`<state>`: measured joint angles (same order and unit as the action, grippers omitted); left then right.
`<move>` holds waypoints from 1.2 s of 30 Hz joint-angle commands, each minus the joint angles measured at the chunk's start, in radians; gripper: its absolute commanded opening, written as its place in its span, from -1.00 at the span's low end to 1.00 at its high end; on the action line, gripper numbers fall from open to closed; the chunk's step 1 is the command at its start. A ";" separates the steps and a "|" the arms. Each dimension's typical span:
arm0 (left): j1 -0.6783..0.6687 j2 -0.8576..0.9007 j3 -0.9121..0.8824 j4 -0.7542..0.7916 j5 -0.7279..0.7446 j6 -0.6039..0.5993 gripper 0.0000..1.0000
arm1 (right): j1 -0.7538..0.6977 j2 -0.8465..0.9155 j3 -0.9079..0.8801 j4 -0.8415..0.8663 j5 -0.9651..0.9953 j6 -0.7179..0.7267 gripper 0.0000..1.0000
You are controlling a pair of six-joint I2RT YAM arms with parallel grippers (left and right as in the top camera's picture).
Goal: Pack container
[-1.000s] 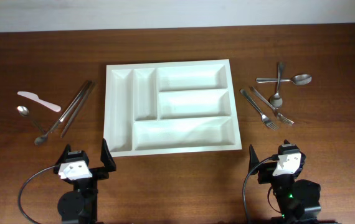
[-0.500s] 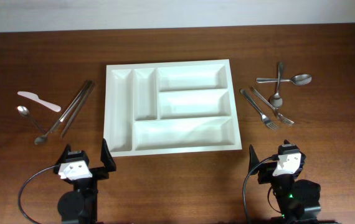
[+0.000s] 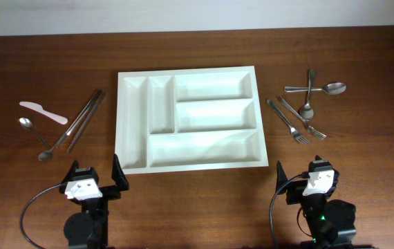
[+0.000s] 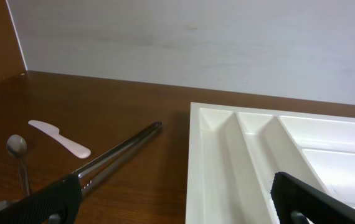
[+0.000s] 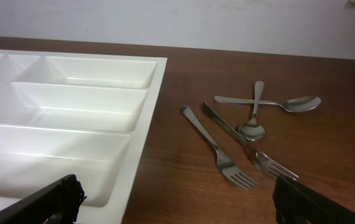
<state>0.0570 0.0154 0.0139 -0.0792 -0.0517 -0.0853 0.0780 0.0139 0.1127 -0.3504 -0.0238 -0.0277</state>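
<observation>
You're looking at a brown wooden table (image 3: 45, 55) with the white tray (image 3: 204, 149) lying flat in the middle of it. Its two narrow slots run along the left side and its three long ones are stacked to their right. All five compartments are bare.

Your left gripper (image 3: 95, 173) sits at the near edge, just off the tray's near left corner. Its jaws are spread wide with nothing between them. From its wrist camera, the black fingers (image 4: 47, 199) frame the tray's left rim.

Your right gripper (image 3: 301, 174) sits off the tray's near right corner. Its jaws are likewise wide apart and grip nothing.

Left of the tray, clear of its rim, the metal tongs (image 3: 79, 121) lie on a diagonal, their far tip angled toward the tray.

Right of the tray, two forks (image 3: 288, 121) lie side by side, tines toward you.

Just beyond them, the right spoons (image 3: 314, 88) cross each other, one handle over the other.

On the far left, the left spoons (image 3: 34, 137) lie by the tongs' near end. Whether they touch the tongs, you can't tell.

The small white knife (image 3: 43, 112) lies just beyond those spoons, apart from the tongs.
</observation>
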 commanded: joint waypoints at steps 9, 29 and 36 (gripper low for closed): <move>-0.004 -0.010 -0.005 -0.002 0.011 0.019 0.98 | -0.006 -0.011 -0.007 -0.001 0.012 -0.002 0.98; -0.004 -0.010 -0.005 -0.002 0.011 0.019 0.99 | -0.007 0.000 0.094 0.105 -0.015 0.099 0.98; -0.004 -0.010 -0.005 -0.002 0.011 0.019 0.98 | -0.008 0.163 0.357 -0.003 0.089 0.095 0.98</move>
<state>0.0570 0.0154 0.0139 -0.0795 -0.0513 -0.0853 0.0780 0.1013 0.3527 -0.3313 0.0063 0.0547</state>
